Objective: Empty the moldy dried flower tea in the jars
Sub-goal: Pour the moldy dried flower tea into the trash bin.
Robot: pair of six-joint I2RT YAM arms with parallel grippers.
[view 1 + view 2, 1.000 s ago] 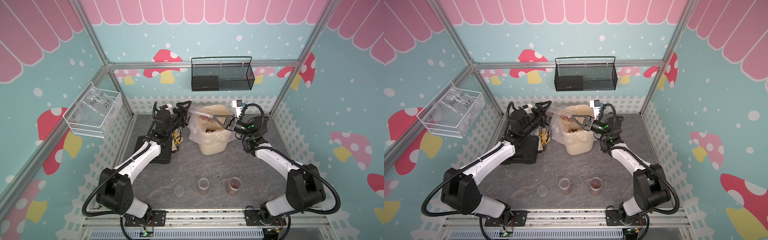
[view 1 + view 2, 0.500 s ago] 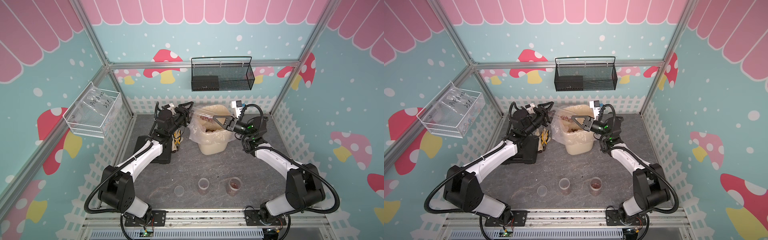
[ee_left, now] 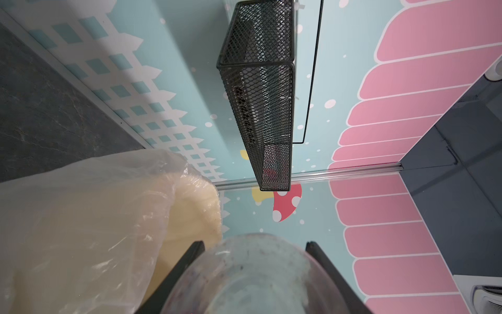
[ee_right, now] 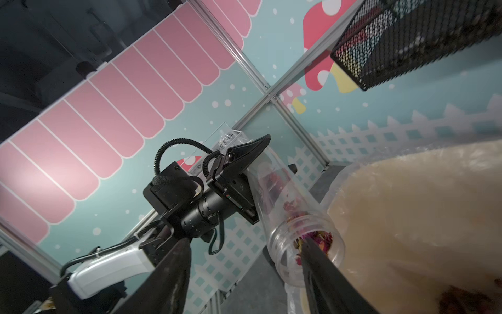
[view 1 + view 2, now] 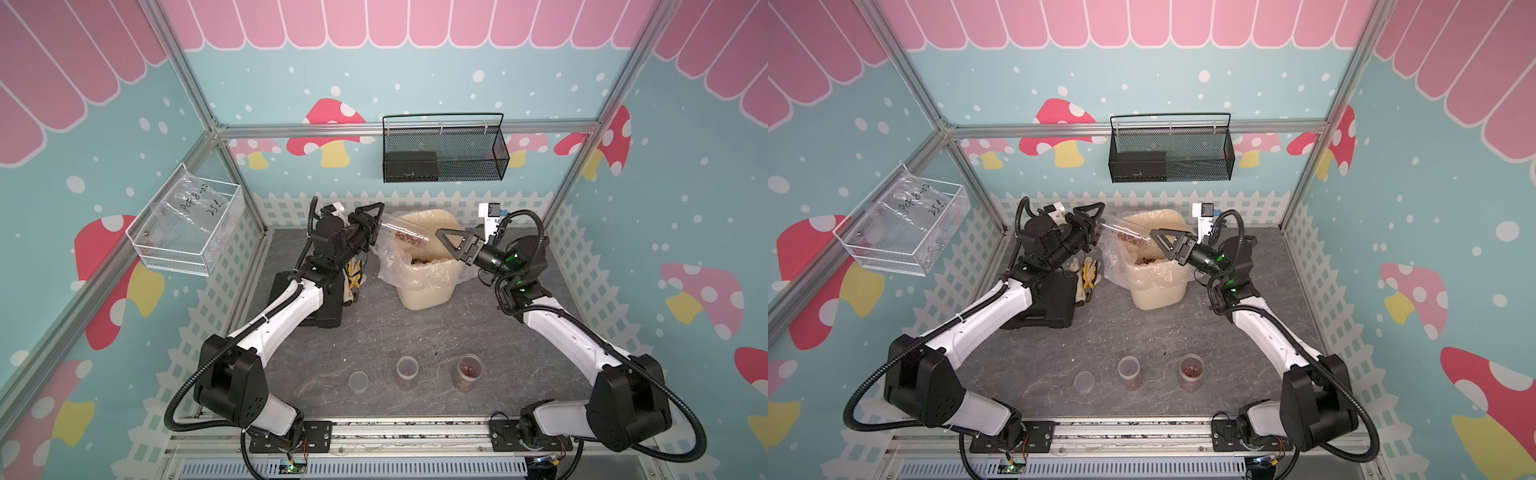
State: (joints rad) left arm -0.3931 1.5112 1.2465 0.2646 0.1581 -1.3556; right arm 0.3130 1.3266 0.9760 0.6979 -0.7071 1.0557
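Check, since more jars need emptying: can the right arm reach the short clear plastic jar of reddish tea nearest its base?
Probably yes: the right gripper is open, empty; that short clear jar stands alone, nothing blocking.

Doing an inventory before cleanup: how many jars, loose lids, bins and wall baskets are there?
Jars: 3, held jar, two front jars
Lid: 1
Bin: 1
Baskets: 2, black basket, white basket
Total: 7

Teal mushroom-print walls [image 5: 415, 83], grey stone floor [image 5: 374, 332], black mesh basket [image 5: 444, 153].
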